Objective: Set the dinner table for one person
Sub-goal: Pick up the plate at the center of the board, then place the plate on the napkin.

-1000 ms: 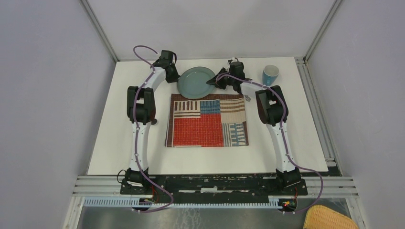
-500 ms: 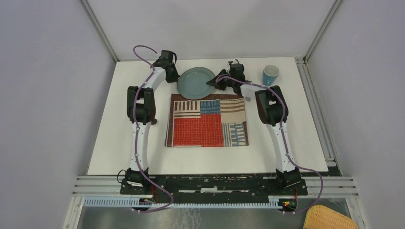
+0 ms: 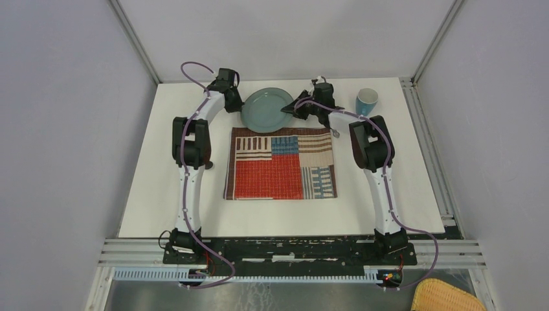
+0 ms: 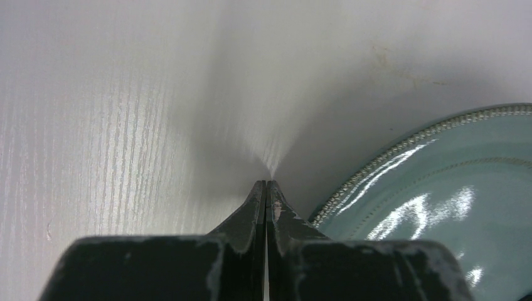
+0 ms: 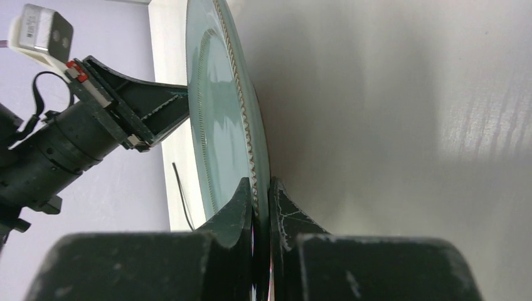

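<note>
A teal plate (image 3: pixel 265 109) lies at the back of the white dinner table (image 3: pixel 162 175), just behind a striped patchwork placemat (image 3: pixel 280 163). My right gripper (image 3: pixel 288 110) is shut on the plate's right rim; in the right wrist view its fingers (image 5: pixel 262 183) pinch the beaded edge of the plate (image 5: pixel 219 119). My left gripper (image 3: pixel 237 103) is shut and empty, its tip (image 4: pixel 266 184) down on the table beside the left rim of the plate (image 4: pixel 439 194). The right wrist view shows the left gripper (image 5: pixel 157 103) against the plate's far edge.
A blue cup (image 3: pixel 366 101) stands at the back right. A small metal item (image 3: pixel 335 133) lies by the placemat's back right corner. Metal rails (image 3: pixel 427 149) edge the table and grey walls close it in. A yellow basket (image 3: pixel 447 297) sits off the table, near right.
The right arm's wrist and elbow have shifted slightly right. The plate stays in about the same spot. The left arm has not moved.
</note>
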`<state>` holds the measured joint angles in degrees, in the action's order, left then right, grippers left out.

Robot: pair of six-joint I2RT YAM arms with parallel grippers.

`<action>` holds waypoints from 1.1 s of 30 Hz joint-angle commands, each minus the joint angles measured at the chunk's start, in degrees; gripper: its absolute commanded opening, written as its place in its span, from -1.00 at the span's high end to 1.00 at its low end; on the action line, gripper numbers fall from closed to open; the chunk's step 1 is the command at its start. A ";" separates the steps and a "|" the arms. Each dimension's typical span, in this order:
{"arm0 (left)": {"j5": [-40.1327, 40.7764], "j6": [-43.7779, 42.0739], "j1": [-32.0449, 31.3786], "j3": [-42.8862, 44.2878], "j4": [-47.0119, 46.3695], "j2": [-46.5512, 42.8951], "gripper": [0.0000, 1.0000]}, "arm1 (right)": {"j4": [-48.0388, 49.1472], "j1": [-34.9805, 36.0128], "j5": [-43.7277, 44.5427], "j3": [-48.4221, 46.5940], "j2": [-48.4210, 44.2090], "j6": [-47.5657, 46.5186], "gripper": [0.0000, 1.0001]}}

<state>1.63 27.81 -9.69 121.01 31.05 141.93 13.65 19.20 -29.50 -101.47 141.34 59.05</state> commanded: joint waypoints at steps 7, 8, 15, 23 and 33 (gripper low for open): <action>-2.40 0.75 -0.19 0.55 1.21 0.11 0.93 | 9.64 -0.42 -4.84 -3.06 -9.26 2.41 1.00; -2.35 0.75 -0.18 0.54 1.23 0.10 0.94 | 9.60 -0.37 -4.87 -2.99 -9.31 2.39 1.00; -1.91 0.49 0.49 -0.04 1.14 -0.79 0.94 | 9.14 -0.48 -5.22 0.75 -13.27 0.80 1.00; -0.26 -0.22 0.73 -2.57 -0.23 -4.34 0.95 | 6.66 -0.70 -5.51 10.71 -23.61 -1.96 1.00; 0.31 -0.34 0.77 -6.50 -1.77 -8.40 0.95 | 1.83 -0.63 -4.13 26.47 -35.96 -7.49 1.00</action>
<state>1.23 27.83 -9.10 115.59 30.74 138.41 10.39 18.26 -30.17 -77.38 113.08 52.88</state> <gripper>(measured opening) 0.033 0.100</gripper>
